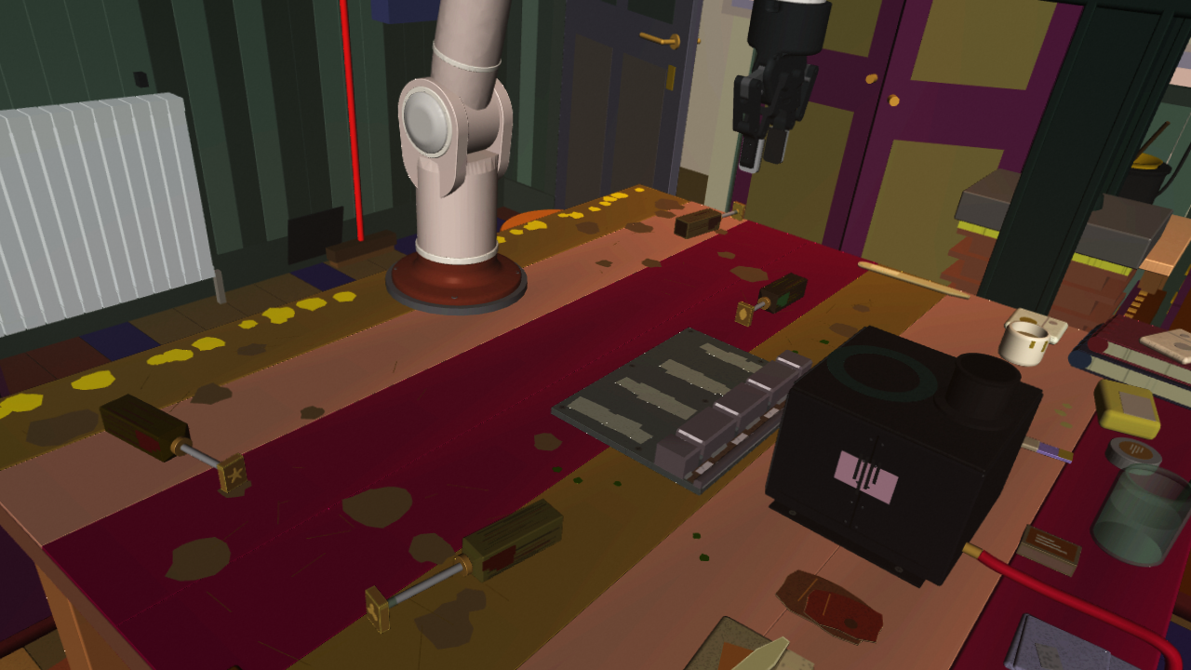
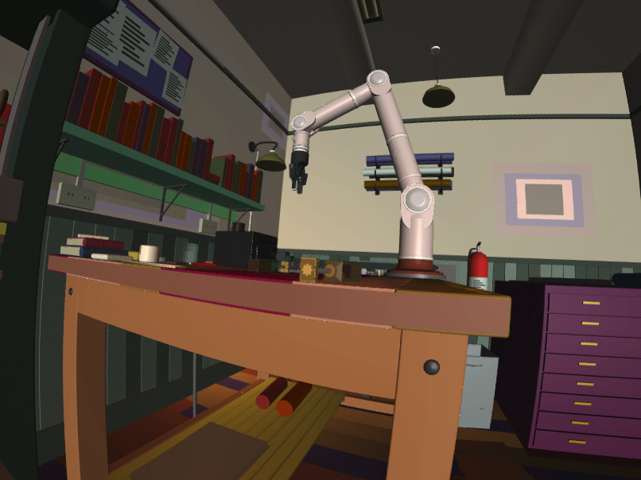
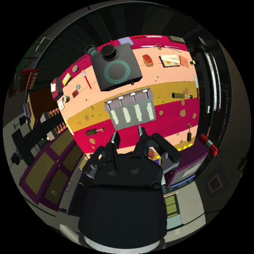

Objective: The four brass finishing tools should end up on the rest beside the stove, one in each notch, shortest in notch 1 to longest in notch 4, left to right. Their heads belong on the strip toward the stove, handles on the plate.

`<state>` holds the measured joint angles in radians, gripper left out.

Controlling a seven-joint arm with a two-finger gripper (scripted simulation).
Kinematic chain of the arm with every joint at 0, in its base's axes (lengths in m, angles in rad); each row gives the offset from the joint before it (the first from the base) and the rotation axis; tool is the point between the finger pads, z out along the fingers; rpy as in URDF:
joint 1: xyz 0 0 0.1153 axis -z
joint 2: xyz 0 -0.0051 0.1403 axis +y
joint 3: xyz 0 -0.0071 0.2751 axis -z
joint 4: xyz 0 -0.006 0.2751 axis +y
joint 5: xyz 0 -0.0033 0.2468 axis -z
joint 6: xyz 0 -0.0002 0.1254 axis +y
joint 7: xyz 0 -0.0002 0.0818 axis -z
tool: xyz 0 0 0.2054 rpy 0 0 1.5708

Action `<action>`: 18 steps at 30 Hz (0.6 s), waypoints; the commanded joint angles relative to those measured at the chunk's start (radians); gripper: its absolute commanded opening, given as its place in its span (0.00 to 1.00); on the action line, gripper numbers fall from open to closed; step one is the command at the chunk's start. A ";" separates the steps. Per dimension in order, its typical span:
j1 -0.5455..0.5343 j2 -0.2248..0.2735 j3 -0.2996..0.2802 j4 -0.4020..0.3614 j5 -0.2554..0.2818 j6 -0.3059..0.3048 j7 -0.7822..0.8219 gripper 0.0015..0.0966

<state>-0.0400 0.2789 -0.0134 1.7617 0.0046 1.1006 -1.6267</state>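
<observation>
Four brass finishing tools lie scattered on the bench. The longest (image 1: 466, 558) lies near the front edge, a star-headed one (image 1: 171, 442) at the left end. The shortest lies on the red runner behind the rest, and a longer one lies at the far edge. The grey rest (image 1: 683, 404) with its notched strip sits beside the black stove (image 1: 899, 450), all notches empty. My gripper (image 1: 762, 154) hangs high above the bench, over the rest, fingers pointing down, partly open and holding nothing.
The arm's base (image 1: 456, 279) stands at the back of the bench. Right of the stove are a white cup (image 1: 1026, 340), books (image 1: 1141, 354), a yellow block (image 1: 1128, 407), a glass jar (image 1: 1143, 512) and a red hose (image 1: 1074, 604). A thin stick (image 1: 912, 279) lies at the far right edge.
</observation>
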 commanded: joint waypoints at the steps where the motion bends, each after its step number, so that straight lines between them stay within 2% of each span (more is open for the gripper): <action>1: -0.004 -0.001 -0.002 0.003 0.000 -0.003 -0.004 0.55; 9: -0.066 -0.010 -0.022 0.067 0.005 -0.057 -0.087 0.55; 18: -0.224 -0.005 -0.066 0.184 0.022 -0.178 -0.299 0.55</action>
<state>-0.2654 0.2740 -0.0794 1.9480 0.0267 0.9207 -1.9287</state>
